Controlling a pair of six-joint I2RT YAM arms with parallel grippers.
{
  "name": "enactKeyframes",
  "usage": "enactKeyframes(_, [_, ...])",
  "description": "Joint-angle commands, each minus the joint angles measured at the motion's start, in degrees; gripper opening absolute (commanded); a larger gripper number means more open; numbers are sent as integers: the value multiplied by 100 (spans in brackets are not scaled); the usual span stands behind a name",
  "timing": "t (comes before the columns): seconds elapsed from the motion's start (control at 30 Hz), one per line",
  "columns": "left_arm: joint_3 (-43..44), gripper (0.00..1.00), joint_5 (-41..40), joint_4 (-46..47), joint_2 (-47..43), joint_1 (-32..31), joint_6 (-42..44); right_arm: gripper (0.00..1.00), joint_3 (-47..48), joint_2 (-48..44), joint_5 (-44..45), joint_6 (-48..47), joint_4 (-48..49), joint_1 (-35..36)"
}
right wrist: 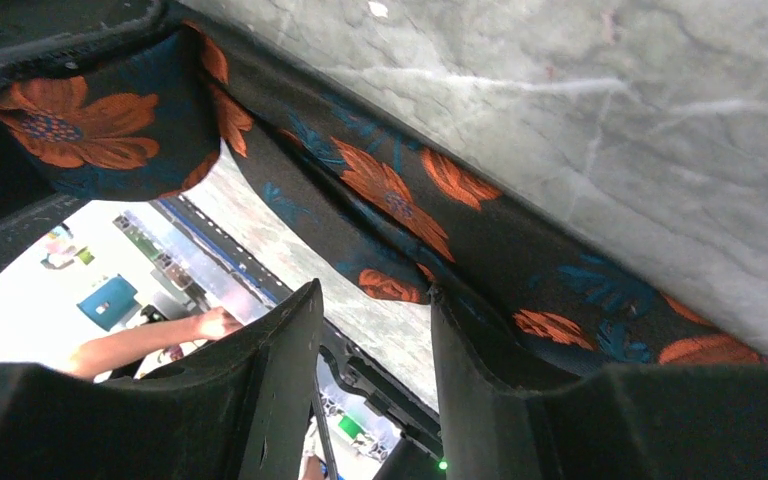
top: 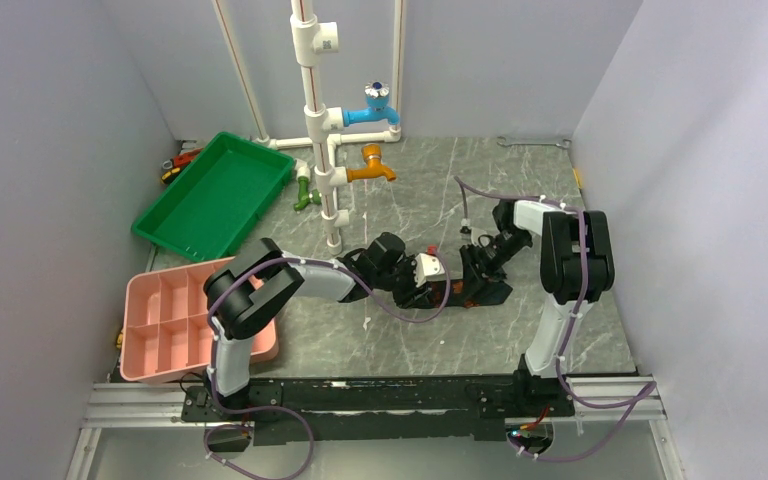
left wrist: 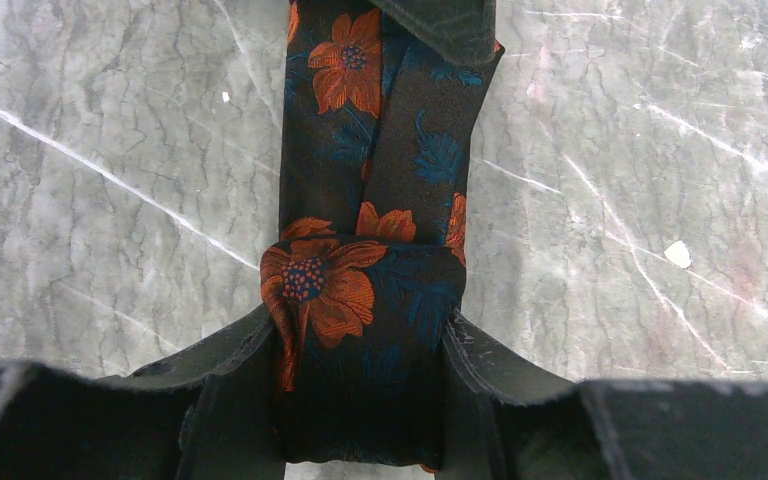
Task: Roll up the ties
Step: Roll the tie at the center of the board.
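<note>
The tie (left wrist: 385, 150) lies on the marbled surface (left wrist: 110, 150) around mid-table, between the two arms. Its roll (left wrist: 360, 290) sits inside the left tool (left wrist: 362, 345), whose jaws press on both flanks of it: a pinch across the fabric's width. From there the unrolled length runs straight away from the left tool, its long axis in line with that tool's reach, toward the right tool (right wrist: 375, 310) facing it. The left arm is therefore the one on the roll, and any further turn would probably have to travel along that axis, toward the right arm.

The right tool stands spread, with nothing between its jaws. In its own view the strip runs slantwise just past one finger (right wrist: 490, 400) and seems to brush it, though contact cannot be confirmed.

Much is hidden. From above, the two tools cover only part of the tie. Its pointed end shows just beyond the right tool, but the number of turns in the roll cannot be told. The strip beyond the roll looks doubled over lengthwise — two overlapping layers.
</note>
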Motion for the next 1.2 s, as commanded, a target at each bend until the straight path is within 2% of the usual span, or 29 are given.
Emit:
enactKeyframes(0.0, [-159,10,-268,-893,377,20,67,46,-103,-263,625,8,89,-151])
enactKeyframes(0.17, [-174,11,-286,-890,389,17,44,45,-166,-131,507,141,92,-152])
enactKeyframes(0.37, [-186,11,-297,-874,361,20,61,44,-119,6,-343,185,20,-156])
enactKeyframes(0.53, [-204,11,-279,-872,355,19,84,34,170,233,-954,271,-123,-147])
enactKeyframes(0.6, [-208,11,-271,-870,326,14,90,26,245,190,-987,301,-108,-147])
enactKeyframes(0.7, [-209,11,-254,-894,330,18,120,16,343,116,-904,321,-96,-147])
enactKeyframes(0.77, [-224,11,-245,-875,328,19,133,3,406,75,-782,357,-59,-152])
enactKeyframes(0.8, [-225,11,-242,-877,324,20,129,0,425,54,-679,378,-12,-147])
enactKeyframes(1.17, [89,10,142,-732,-44,247,188,0,-92,499,797,283,648,-156])
